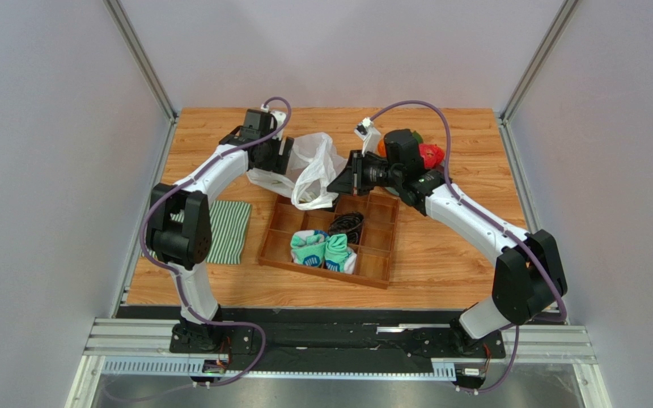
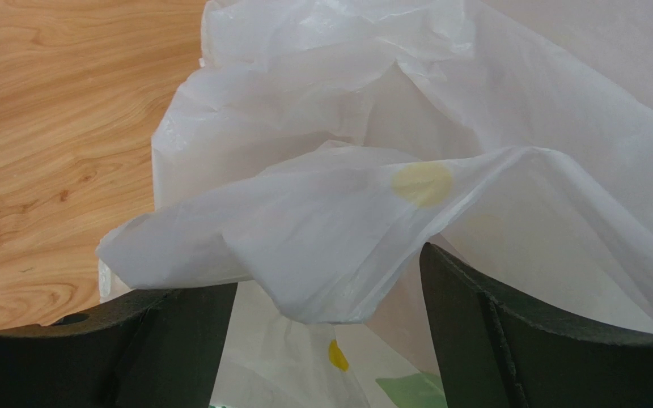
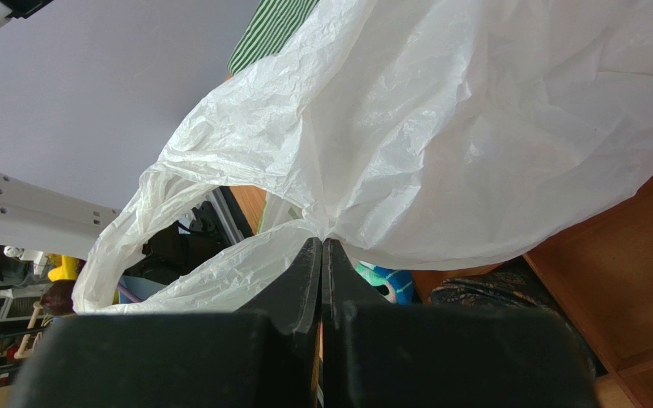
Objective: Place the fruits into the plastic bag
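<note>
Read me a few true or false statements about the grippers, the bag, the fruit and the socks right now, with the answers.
The right gripper is shut on the plastic bag. True.
The left gripper is clamped shut too. False: it is open, with a fold of bag lying across the gap.
The teal socks lie in the wooden tray. True.
The red fruit is inside the bag. False: it sits on the table, outside the bag.

fruits point(image 1: 430, 155) mostly hidden behind right arm point(image 1: 466, 217), plastic bag point(image 2: 372, 212) cut off by top, right edges
</note>
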You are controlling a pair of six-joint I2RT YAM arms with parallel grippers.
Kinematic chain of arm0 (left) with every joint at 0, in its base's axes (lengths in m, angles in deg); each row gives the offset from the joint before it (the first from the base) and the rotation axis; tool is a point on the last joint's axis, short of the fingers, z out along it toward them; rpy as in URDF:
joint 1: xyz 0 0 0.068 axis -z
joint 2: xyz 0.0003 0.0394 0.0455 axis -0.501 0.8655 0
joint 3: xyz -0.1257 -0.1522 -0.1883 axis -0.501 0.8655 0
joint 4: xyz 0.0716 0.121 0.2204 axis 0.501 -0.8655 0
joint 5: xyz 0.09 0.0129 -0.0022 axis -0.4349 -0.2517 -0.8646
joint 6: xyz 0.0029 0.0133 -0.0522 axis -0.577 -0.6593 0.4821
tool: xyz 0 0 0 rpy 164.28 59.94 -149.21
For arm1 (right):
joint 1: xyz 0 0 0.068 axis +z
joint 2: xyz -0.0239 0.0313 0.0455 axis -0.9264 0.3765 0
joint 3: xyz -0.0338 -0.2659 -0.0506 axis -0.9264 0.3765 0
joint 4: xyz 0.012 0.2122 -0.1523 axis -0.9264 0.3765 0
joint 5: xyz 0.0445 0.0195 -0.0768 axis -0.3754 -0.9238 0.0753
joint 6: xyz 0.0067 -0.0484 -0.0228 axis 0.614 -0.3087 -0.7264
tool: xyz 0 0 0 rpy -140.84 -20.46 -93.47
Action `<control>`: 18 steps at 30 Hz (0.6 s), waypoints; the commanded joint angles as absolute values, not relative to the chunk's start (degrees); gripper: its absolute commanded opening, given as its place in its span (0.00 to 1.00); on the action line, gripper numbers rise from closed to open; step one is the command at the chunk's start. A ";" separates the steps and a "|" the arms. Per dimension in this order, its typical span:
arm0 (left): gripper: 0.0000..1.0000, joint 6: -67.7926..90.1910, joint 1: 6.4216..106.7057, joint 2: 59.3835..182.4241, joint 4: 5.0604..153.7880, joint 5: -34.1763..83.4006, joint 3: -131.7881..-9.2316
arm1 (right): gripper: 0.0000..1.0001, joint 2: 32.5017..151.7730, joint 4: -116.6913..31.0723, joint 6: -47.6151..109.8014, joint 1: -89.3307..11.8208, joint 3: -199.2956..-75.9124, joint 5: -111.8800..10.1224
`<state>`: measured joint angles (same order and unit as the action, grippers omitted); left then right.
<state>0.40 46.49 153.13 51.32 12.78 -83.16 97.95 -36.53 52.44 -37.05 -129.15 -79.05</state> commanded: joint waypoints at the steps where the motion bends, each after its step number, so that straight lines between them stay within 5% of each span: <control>1: 0.86 -1.78 46.59 154.74 55.17 8.18 -84.21 | 0.00 96.48 -39.36 51.26 -37.12 -128.50 -81.65; 4: 0.73 -1.96 46.59 155.62 54.82 8.35 -84.56 | 0.00 96.57 -39.63 51.44 -37.03 -128.33 -81.65; 5: 0.55 -1.96 46.59 155.62 54.73 8.35 -84.65 | 0.00 96.66 -39.80 51.44 -37.03 -128.15 -81.73; 7: 0.40 -1.88 46.59 155.28 54.56 8.09 -84.74 | 0.00 96.57 -40.06 51.61 -37.03 -127.98 -81.65; 8: 0.24 -1.87 46.59 155.19 54.38 7.92 -84.82 | 0.00 96.40 -39.98 51.61 -37.12 -127.89 -81.56; 11: 0.00 -1.26 46.59 152.65 53.77 6.77 -85.09 | 0.00 96.14 -39.19 50.83 -37.03 -128.15 -80.86; 18: 0.00 -0.73 46.50 139.29 53.68 6.24 -82.81 | 0.00 95.87 -34.44 47.40 -37.21 -131.92 -76.99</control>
